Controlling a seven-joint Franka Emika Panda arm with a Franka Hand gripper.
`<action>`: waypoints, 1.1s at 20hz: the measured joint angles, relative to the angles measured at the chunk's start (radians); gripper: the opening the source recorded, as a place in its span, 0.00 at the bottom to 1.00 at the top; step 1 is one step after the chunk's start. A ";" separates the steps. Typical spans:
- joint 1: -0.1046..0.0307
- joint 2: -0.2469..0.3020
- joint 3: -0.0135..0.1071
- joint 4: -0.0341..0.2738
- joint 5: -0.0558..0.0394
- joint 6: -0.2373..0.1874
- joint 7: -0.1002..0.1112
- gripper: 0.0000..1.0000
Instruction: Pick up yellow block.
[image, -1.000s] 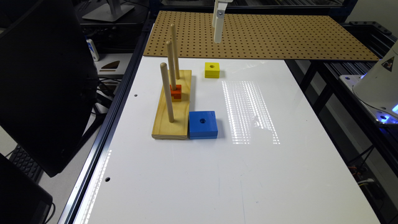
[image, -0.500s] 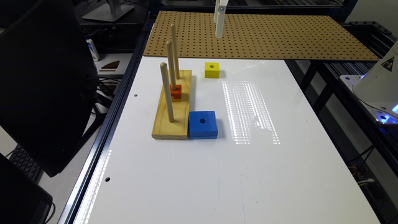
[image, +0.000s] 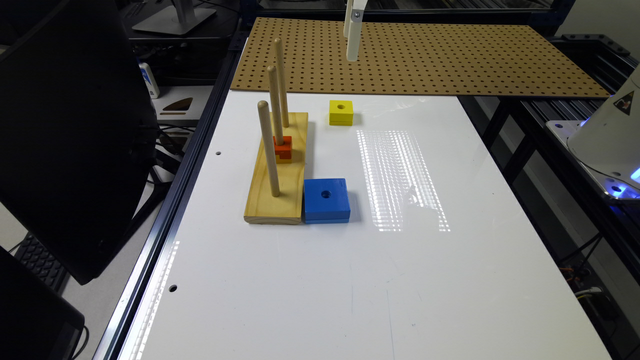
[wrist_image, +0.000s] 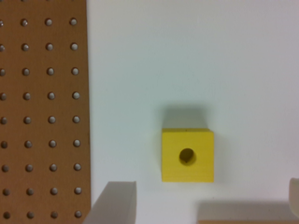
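The yellow block (image: 341, 112) lies flat on the white table (image: 400, 280) near its far edge, its round hole facing up. In the wrist view the yellow block (wrist_image: 188, 155) sits on bare table between and just ahead of my two pale fingers (wrist_image: 114, 203). My gripper (wrist_image: 204, 187) is open, with the jaws far wider apart than the block and nothing held. In the exterior view my gripper (image: 352, 52) hangs well above the table, over the pegboard just behind the block.
A wooden base (image: 277, 187) with three upright pegs carries a small orange-red block (image: 283, 148) on its middle peg. A larger blue block (image: 326, 200) touches the base's near corner. A brown pegboard (image: 450, 55) lies behind the table, and a dark monitor (image: 75, 125) stands at the exterior view's left.
My gripper has shifted a little at about the same height. The blocks and the peg base have not moved.
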 joint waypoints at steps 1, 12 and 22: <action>0.000 0.005 0.000 0.000 0.0000 0.000 0.000 1.00; 0.000 0.081 0.000 0.001 0.0000 0.056 0.000 1.00; 0.000 0.157 0.000 0.001 0.0000 0.121 0.000 1.00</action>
